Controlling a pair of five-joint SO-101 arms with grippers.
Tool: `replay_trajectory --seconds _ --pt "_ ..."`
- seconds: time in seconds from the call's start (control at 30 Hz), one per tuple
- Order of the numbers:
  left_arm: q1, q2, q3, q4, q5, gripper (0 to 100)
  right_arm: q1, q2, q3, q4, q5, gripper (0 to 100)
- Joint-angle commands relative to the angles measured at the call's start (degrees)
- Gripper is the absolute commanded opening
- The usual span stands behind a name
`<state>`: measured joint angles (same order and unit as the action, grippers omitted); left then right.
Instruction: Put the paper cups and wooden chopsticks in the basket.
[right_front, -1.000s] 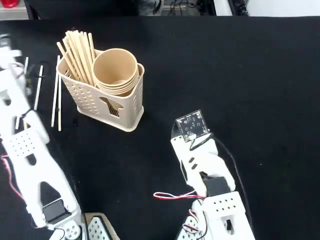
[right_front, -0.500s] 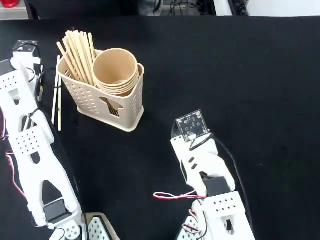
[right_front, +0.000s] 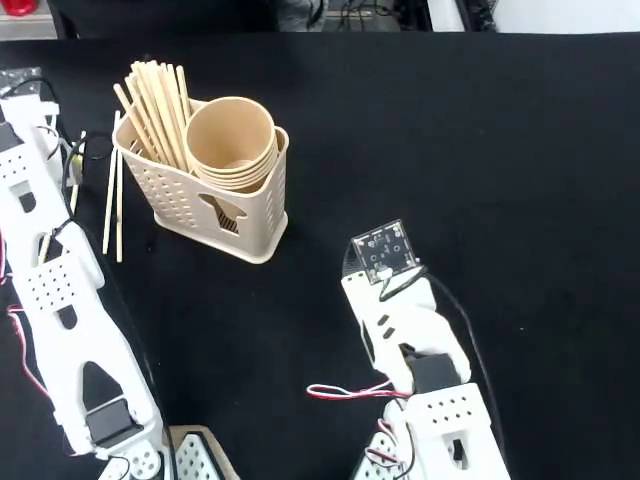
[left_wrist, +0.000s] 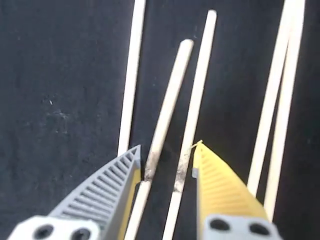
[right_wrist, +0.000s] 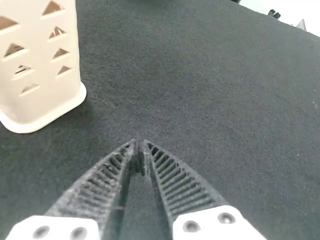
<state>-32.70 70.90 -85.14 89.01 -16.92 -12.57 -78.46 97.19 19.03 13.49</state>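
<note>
Left tool (left_wrist: 168, 146) spread astride two loose wooden chopsticks (left_wrist: 169, 100) on the counter (right_front: 480, 140) left of the basket (right_front: 255, 215); pickup step, next likely needs closing, then lifting across.

Cream basket (right_front: 210, 205), upper left, patterned with rows of small holes; tan paper cups (right_front: 232, 140); pale wooden chopsticks (right_front: 160, 100); black table (right_front: 500, 150); left gripper (left_wrist: 168, 146) ribbed, grey and yellow.

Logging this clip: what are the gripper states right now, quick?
Left gripper: open, straddling two loose chopsticks.
Right gripper: shut, holding nothing.
</note>
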Motion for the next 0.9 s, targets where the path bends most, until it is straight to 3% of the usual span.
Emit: replay_trajectory --seconds 0.0,0.33,0.4,0.47,0.7,0.87 --pt "0.2 0.7 0.6 -3.8 2.5 18 0.3 -0.6 0.0 0.2 0.5 1.5" --pt "2.2 5.8 4.2 -8.3 2.2 17 0.3 -0.5 0.0 0.2 0.5 1.5" --pt "2.5 6.3 4.1 -8.0 -0.4 11 0.3 -0.5 0.0 0.2 0.5 1.5" --pt "2.8 6.2 3.7 -6.8 -3.6 2 0.3 -0.5 0.0 0.2 0.5 1.5" --pt "2.6 5.4 2.9 -1.1 -4.5 3 0.3 -0.6 0.0 0.2 0.5 1.5" --pt "2.8 3.3 -5.1 5.8 -4.5 3 0.3 -0.6 0.0 0.2 0.5 1.5"
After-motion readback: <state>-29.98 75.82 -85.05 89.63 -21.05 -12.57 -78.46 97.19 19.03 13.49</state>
